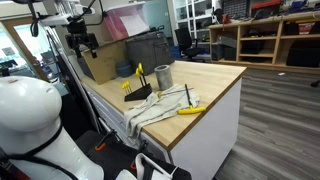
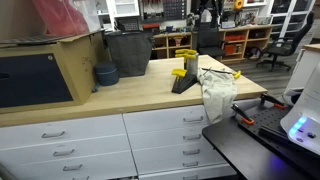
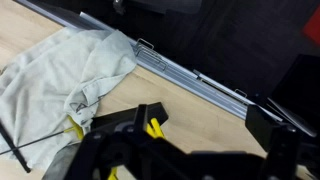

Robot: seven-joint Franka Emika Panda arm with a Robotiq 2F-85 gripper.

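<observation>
My gripper [image 3: 190, 160] fills the bottom of the wrist view as a dark blur. Its fingers stand apart with nothing between them. It hangs well above the wooden counter [image 3: 190, 100], and it is also in an exterior view [image 1: 86, 42] at the upper left. Below it lies a black holder with yellow pieces [image 3: 148, 124], seen in both exterior views [image 1: 137, 90] [image 2: 183, 80]. A crumpled pale cloth [image 3: 70, 70] lies next to the holder and hangs over the counter edge [image 1: 150, 108] [image 2: 217, 92].
A metal cup [image 1: 163, 74], a yellow-handled tool [image 1: 190, 109], a blue bowl [image 2: 105, 74] and a dark bin [image 2: 128, 52] stand on the counter. Drawers lie below its edge. A cardboard box [image 2: 75, 60] stands at one end.
</observation>
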